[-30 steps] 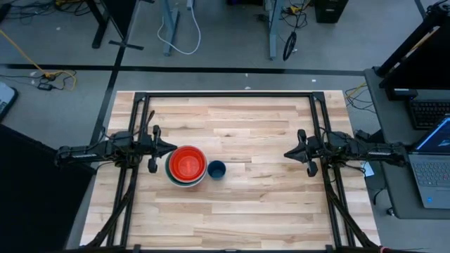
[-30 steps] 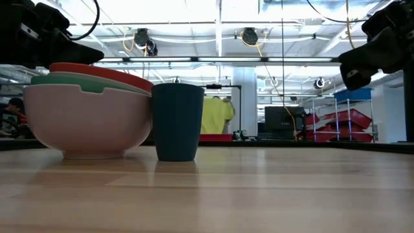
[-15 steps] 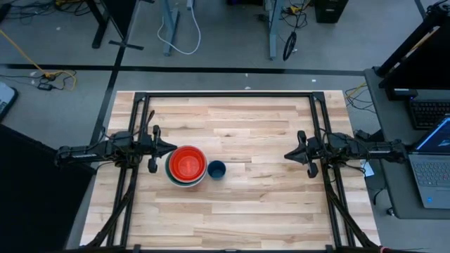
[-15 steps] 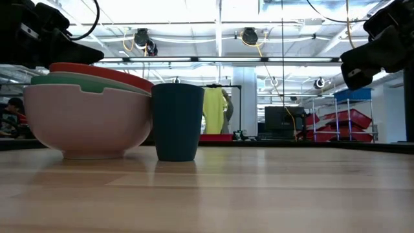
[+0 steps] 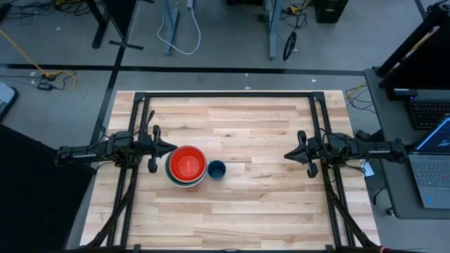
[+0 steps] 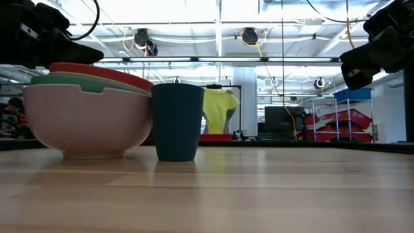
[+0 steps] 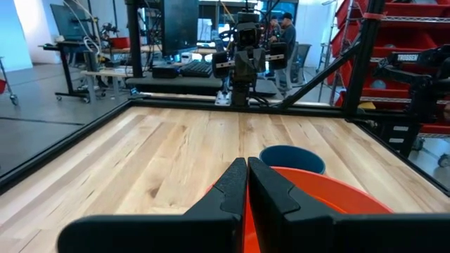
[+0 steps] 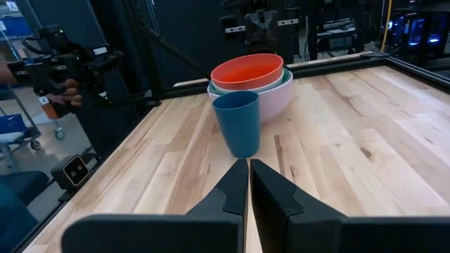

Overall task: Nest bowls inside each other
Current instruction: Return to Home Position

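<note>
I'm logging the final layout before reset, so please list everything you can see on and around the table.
bowls: one nested stack, pink outermost, then green, red on top; left of table's centre.
cup: one, dark blue, upright, beside the stack toward the right arm.
table: one, light wood.
laptop: one, grey, open, side desk at right.
left claw: shut, empty, at the stack's left rim.
right claw: shut, empty, well apart from the cup.

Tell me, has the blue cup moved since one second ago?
No. The blue cup stands at the same spot beside the stack of bowls, in the high and low views.
</note>
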`<action>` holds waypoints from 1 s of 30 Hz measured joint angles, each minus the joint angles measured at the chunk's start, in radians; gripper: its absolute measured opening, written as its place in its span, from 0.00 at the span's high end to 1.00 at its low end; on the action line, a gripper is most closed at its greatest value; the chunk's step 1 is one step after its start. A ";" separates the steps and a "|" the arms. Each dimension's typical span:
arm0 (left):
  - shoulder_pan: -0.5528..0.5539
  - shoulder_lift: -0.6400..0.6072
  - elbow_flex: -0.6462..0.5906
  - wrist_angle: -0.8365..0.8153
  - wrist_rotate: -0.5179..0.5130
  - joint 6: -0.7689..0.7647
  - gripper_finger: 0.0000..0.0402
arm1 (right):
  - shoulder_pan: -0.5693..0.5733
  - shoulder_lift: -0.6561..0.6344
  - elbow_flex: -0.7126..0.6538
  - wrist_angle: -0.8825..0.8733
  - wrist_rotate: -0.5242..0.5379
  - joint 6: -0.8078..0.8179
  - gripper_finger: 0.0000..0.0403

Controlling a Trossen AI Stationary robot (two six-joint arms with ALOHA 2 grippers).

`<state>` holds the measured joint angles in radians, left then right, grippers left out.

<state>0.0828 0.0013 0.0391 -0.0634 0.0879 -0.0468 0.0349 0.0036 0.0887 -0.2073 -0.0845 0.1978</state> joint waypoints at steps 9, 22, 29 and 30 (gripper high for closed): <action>0.000 0.000 0.000 0.002 0.013 0.000 1.00 | 0.000 0.000 0.000 0.000 -0.001 0.001 1.00; 0.000 0.000 0.000 0.001 0.005 0.001 1.00 | 0.000 0.000 0.000 0.000 -0.001 -0.005 1.00; 0.000 0.000 0.000 0.000 0.005 0.001 1.00 | 0.000 0.000 0.000 0.000 -0.001 -0.005 1.00; 0.000 0.000 0.000 0.000 0.005 0.001 1.00 | 0.000 0.000 0.000 0.000 -0.001 -0.003 1.00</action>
<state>0.0826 0.0013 0.0391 -0.0639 0.0925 -0.0460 0.0349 0.0036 0.0883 -0.2077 -0.0853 0.1951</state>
